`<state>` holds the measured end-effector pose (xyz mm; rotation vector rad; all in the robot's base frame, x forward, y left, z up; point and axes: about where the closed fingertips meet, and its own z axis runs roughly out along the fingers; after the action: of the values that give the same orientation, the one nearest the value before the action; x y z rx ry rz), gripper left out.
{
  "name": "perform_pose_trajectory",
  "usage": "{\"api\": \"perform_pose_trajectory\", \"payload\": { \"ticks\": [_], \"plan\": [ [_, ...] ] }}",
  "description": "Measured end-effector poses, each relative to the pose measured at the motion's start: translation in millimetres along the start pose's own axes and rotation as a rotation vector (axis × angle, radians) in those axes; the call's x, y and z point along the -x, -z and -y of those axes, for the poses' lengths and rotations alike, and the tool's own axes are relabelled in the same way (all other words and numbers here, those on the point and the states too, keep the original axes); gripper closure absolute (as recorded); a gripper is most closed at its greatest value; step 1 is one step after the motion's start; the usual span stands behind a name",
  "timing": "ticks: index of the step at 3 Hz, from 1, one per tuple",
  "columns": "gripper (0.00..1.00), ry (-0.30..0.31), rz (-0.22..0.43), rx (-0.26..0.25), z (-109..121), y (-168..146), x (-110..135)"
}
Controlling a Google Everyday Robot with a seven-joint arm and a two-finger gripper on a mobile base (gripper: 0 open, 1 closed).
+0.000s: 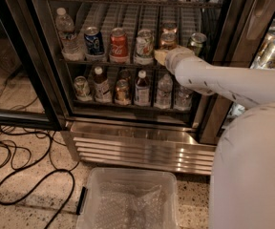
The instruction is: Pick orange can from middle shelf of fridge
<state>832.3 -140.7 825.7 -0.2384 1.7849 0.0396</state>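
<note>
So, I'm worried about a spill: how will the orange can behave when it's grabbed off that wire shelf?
Probably stiff but slick: the orange can looks like shiny metal. Upright on the wire shelf, it could tip if nudged, perhaps onto the green can beside it. The gripper is right in front of its lower half.

From here, a clear plastic water bottle [67, 30] stands at the left end of a row with a blue soda can [94, 41], a red cola can [119, 43] and a silver-and-white can [144, 44] beside it. A green can [196, 42] is at the right end. The gripper [162, 56] sits low, just right of the silver-and-white can. One rack down stands a line of small capped bottles [141, 87] and cans. On the speckled stone floor [37, 199] is a clear plastic bin [95, 185] lined with bubble wrap, with black cables [13, 161] looping to its left.
</note>
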Motion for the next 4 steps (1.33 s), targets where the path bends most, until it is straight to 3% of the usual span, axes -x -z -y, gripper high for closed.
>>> {"api": "perform_pose_trajectory", "payload": {
  "ticks": [2, 4],
  "plan": [
    [1.00, -0.125, -0.013, 0.041, 1.3, 6.7, 17.1],
    [1.00, -0.199, -0.018, 0.072, 0.8, 16.3, 28.8]
  ]
}}
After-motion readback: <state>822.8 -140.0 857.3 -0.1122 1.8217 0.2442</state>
